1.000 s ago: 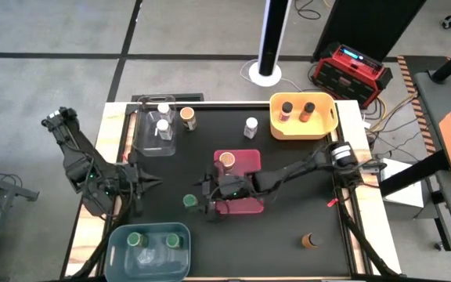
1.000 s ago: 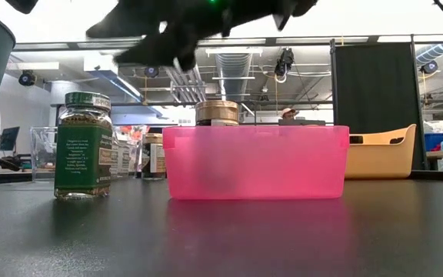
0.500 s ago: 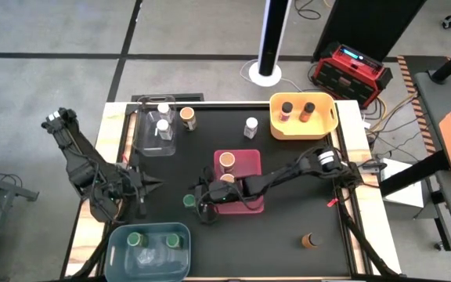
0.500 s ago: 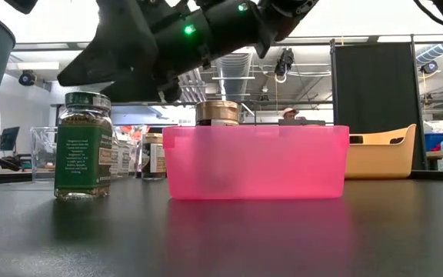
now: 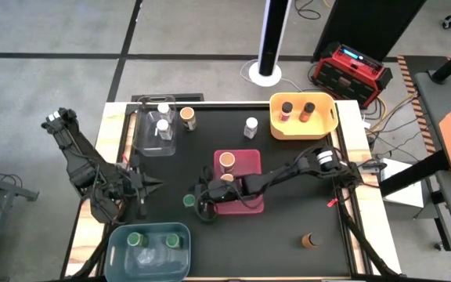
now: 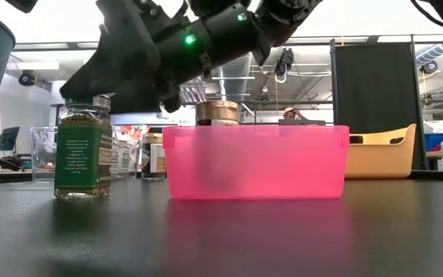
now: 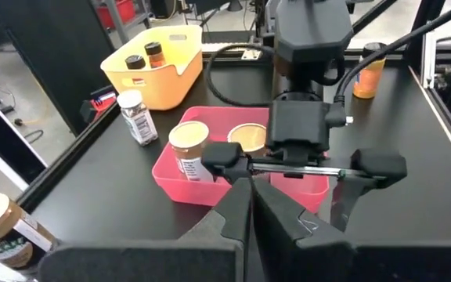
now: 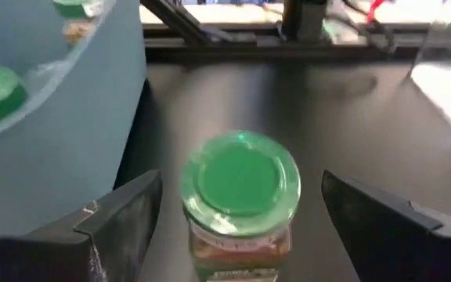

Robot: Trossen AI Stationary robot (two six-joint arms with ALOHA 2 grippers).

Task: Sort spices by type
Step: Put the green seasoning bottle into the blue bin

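Observation:
A spice jar with a green lid (image 5: 189, 200) stands upright on the black table, left of the pink bin (image 5: 250, 160). My right gripper (image 5: 200, 205) reaches over that bin and is open. In the right wrist view its fingers stand on either side of the green lid (image 8: 241, 184), with a gap on each side. In the low view the gripper (image 6: 102, 85) hangs at the level of the jar's (image 6: 83, 146) lid. My left gripper (image 5: 143, 188) waits shut near the table's left edge, touching nothing (image 7: 249, 211).
The pink bin holds two tan-lidded jars (image 5: 226, 160). The blue bin (image 5: 149, 258) at the near left holds green-lidded jars, the clear bin (image 5: 155, 139) white-lidded ones, the yellow bin (image 5: 302, 125) dark-lidded ones. Loose are an orange-lidded jar (image 5: 187, 117), a white-lidded jar (image 5: 250, 125) and a brown one (image 5: 310, 240).
My right gripper has sunk and gone a little toward the table's left edge, so its open fingers now stand about the green-lidded jar's lid. The jar has not moved.

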